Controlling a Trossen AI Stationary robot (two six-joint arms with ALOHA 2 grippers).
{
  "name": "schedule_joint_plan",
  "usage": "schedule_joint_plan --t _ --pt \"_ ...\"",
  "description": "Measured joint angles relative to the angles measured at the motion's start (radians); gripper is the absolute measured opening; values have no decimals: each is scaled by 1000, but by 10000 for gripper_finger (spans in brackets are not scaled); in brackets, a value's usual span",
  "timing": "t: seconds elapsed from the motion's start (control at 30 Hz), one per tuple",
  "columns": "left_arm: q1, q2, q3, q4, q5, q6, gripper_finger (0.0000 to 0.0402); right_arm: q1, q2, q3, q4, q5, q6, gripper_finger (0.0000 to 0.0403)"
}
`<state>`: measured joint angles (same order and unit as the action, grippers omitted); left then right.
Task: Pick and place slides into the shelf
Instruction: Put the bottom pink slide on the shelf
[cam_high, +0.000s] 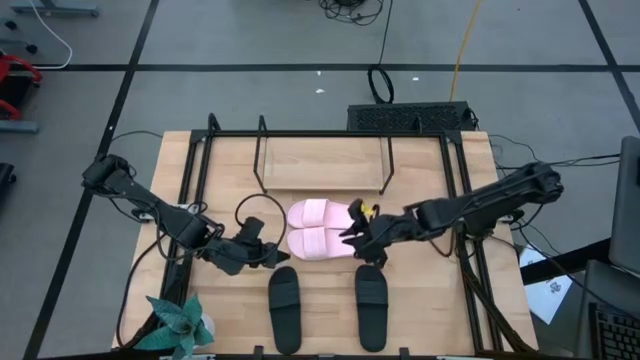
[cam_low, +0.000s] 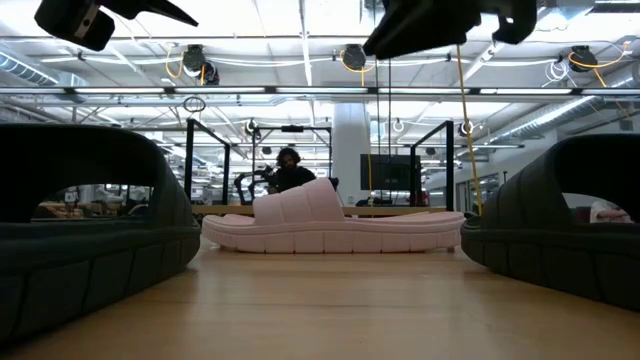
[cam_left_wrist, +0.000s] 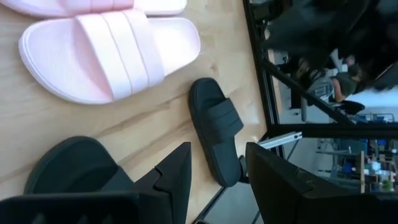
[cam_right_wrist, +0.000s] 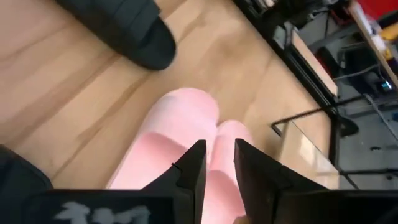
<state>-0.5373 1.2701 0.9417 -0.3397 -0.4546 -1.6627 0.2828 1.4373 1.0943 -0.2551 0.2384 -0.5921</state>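
Observation:
Two pale pink slides (cam_high: 320, 228) lie side by side, soles down, mid-table; the nearer one shows in the low view (cam_low: 330, 225). Two black slides (cam_high: 283, 308) (cam_high: 371, 305) lie on their soles nearer the near edge. The shelf (cam_high: 322, 190), a thin black rod rack with upright loops, stands behind the pink pair. My left gripper (cam_high: 275, 256) (cam_left_wrist: 217, 152) hovers open left of the pink pair, above the left black slide's far end. My right gripper (cam_high: 352, 238) (cam_right_wrist: 219, 144) hangs over the pink pair's right ends, its fingers open by a narrow gap and raised off them.
A black table frame (cam_high: 195, 200) runs along the left, right and far sides of the wooden top. A potted plant (cam_high: 180, 325) stands at the near left corner. Cables lie by the left arm. A person (cam_low: 290, 172) sits far behind the table.

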Motion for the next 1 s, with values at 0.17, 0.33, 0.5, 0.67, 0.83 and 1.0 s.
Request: schedule_joint_plan --t 0.17,0.33,0.5,0.67,0.83,1.0 --pt "0 0 0 -3 -6 3 147 7 23 0 27 -7 -4 75" --pt "0 0 0 -3 -31 4 147 5 22 0 40 -7 -4 75" --pt "0 0 0 -4 -40 12 147 5 27 0 35 -62 1 75" --pt "0 0 0 -9 -44 13 147 7 74 0 49 -59 -5 75" --pt "0 0 0 -10 -44 13 147 14 161 0 71 -18 -126 75" --pt "-1 0 0 -9 -43 13 147 37 252 0 139 163 -353 75"
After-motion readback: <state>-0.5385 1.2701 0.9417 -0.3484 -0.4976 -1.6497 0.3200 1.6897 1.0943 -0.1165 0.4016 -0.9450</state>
